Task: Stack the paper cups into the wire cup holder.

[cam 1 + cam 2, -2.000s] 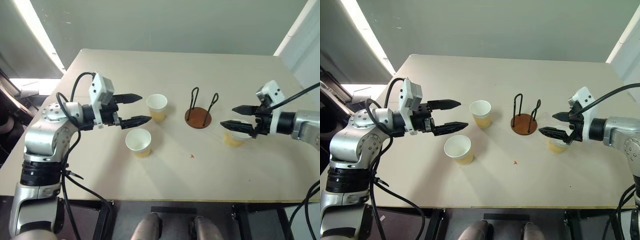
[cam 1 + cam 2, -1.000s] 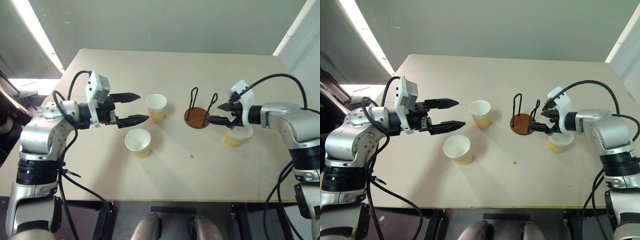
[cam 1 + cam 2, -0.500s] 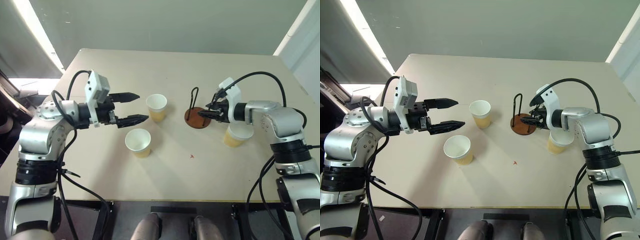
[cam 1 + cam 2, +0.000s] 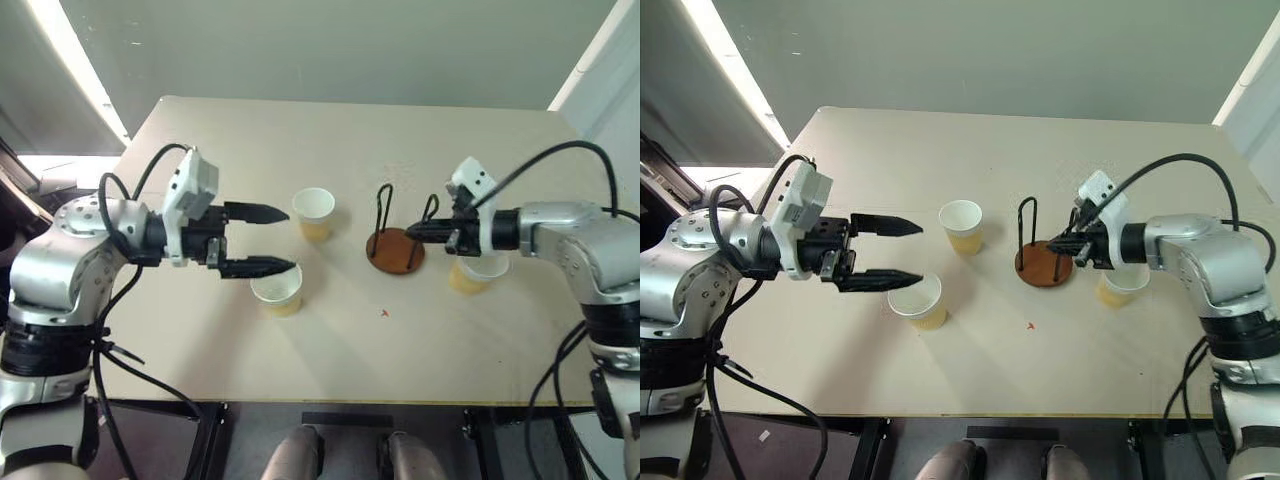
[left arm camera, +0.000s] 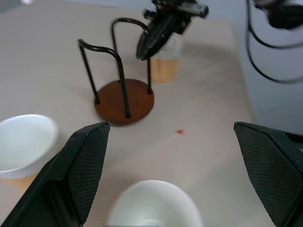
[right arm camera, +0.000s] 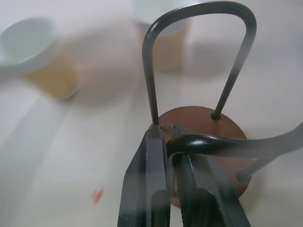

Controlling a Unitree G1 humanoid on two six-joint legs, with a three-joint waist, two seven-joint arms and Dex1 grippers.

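Beige table [image 4: 330,140]: right gripper [image 6: 171,137] clamped on cup holder [image 4: 396,248] wire (centre frame); left gripper [image 4: 270,238] wide apart, empty, over a cup [image 4: 277,289].

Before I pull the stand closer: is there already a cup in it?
No: the stand has a bare brown base between its wire loops, and all three cups sit on the table.

The pale beige, flat worktop [image 4: 330,140] has rounded far corners and a smooth matte surface. A small red mark [image 4: 384,313] sits on it near the front edge. Behind the worktop there is a plain grey-green wall [image 4: 340,45], with a bright white light strip [image 4: 75,65] at the left side.
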